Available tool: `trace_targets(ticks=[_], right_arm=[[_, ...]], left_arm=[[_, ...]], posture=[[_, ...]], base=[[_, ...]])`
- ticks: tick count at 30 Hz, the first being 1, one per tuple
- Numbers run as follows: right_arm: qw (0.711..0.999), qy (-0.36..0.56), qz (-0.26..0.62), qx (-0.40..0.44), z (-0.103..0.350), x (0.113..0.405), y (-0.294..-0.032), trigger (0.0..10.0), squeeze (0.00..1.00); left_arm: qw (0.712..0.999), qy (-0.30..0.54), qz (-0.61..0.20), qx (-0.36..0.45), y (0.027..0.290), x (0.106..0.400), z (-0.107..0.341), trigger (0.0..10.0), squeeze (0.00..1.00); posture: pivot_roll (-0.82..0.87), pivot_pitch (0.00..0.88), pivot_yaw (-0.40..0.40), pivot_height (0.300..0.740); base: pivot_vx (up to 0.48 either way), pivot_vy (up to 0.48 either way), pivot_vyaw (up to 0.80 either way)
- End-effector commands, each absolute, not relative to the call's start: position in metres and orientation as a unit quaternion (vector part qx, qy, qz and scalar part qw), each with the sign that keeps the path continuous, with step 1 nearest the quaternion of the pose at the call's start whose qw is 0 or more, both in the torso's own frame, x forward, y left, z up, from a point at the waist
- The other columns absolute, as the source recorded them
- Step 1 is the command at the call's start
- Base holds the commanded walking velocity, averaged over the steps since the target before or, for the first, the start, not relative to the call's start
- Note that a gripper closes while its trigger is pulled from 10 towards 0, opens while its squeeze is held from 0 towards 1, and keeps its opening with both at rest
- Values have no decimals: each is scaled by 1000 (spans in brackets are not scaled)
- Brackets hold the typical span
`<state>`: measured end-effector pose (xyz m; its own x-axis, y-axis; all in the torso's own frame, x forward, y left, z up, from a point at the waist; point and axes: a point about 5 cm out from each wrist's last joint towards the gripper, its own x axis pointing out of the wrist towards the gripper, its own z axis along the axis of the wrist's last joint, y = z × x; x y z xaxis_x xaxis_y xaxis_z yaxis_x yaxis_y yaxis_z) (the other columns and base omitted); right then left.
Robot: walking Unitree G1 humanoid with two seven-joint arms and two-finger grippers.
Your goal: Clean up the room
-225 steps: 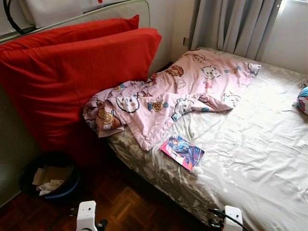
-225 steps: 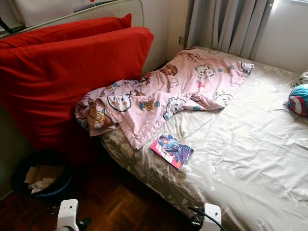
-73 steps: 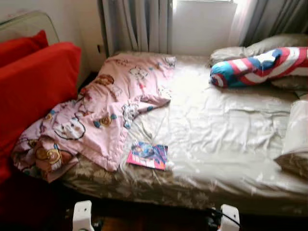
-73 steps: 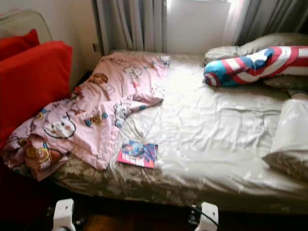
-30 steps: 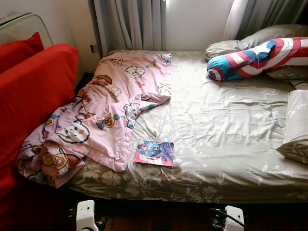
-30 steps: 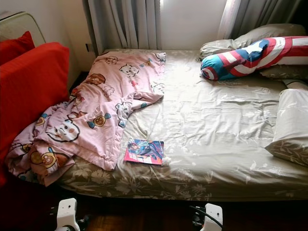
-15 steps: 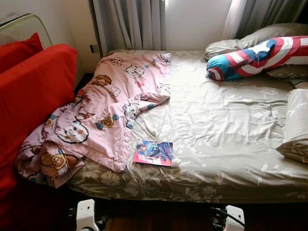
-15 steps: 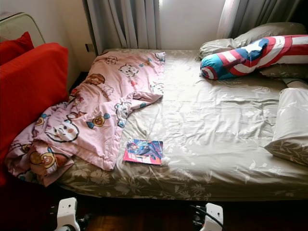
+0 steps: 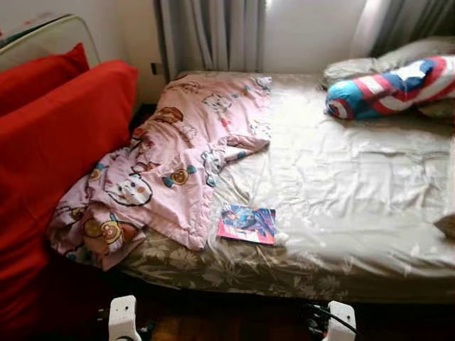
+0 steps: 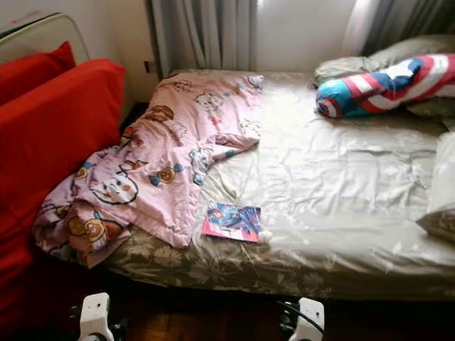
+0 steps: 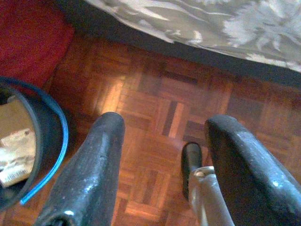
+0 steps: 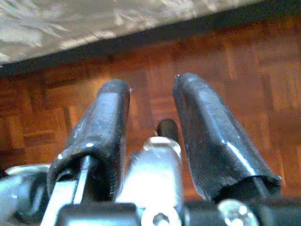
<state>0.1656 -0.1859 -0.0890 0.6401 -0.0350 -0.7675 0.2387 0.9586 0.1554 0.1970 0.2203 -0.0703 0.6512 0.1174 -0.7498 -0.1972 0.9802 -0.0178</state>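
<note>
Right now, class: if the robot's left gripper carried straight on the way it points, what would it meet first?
Probably the wooden floor. The left gripper hangs open, aimed down at bare parquet beside the bed. The black bin sits off to one side, seemingly outside that line.

It was a bedroom in a home: a bed (image 9: 355, 192) with a beige floral sheet stood under grey curtains (image 9: 213, 32), with pillows (image 9: 362, 67) at one end. A rumpled pink cartoon-print blanket (image 9: 178, 156), red cushions (image 9: 57, 142) beside the bed and a wooden parquet floor (image 11: 155, 108) gave it a lived-in look.
</note>
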Motion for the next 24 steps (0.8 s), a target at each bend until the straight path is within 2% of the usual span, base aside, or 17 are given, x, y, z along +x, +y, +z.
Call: trace_targets(ticks=[1, 24], right_arm=[[899, 414, -76, 123, -88, 167, -183, 10000, 0], [901, 409, -71, 123, -87, 171, -183, 10000, 0]], left_arm=[[902, 421, 85, -44, 223, 189, -74, 10000, 0], [906, 411, 91, -47, 224, 193, -71, 10000, 0]], posture=[[37, 0, 26, 740], [48, 0, 14, 740]], base=[[0, 0, 0], [0, 0, 0]])
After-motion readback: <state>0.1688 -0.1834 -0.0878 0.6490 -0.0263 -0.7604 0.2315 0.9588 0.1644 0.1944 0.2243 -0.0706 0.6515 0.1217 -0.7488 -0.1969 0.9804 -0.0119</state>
